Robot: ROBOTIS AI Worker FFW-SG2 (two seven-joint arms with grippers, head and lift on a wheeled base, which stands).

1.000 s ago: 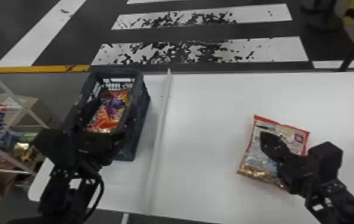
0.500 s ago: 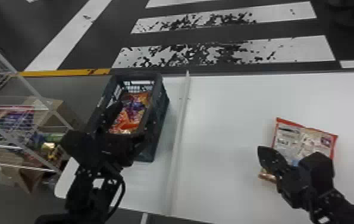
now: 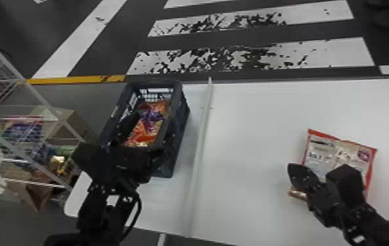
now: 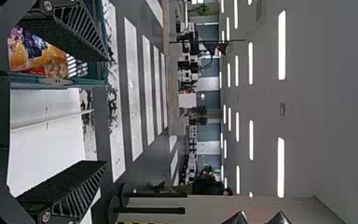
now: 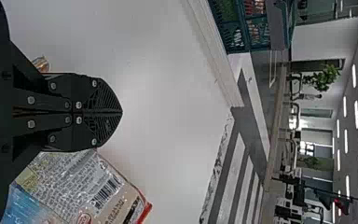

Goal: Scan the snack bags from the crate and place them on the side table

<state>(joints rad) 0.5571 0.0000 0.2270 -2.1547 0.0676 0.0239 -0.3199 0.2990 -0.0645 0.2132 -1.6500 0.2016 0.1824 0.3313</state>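
Dark, white-striped floor (image 3: 301,32) fills the head view's top, beyond the smooth white bench (image 3: 252,196). At lower left, the left arm angles upward, its gripper (image 3: 149,132) at the near end of the slatted plastic crate (image 3: 178,131), which holds glossy orange and purple bags (image 3: 151,121). A raised strip (image 3: 200,147) divides the bench between crate and red-edged snack bag (image 3: 321,147), flat at right; the right gripper (image 3: 291,170) slants over it from lower right.

In the left wrist view, the left gripper's (image 4: 106,112) ribbed fingers stand wide apart.

In the right wrist view, the right gripper's (image 5: 121,112) pointed fingers meet, narrow, the crinkly bag partly behind them.
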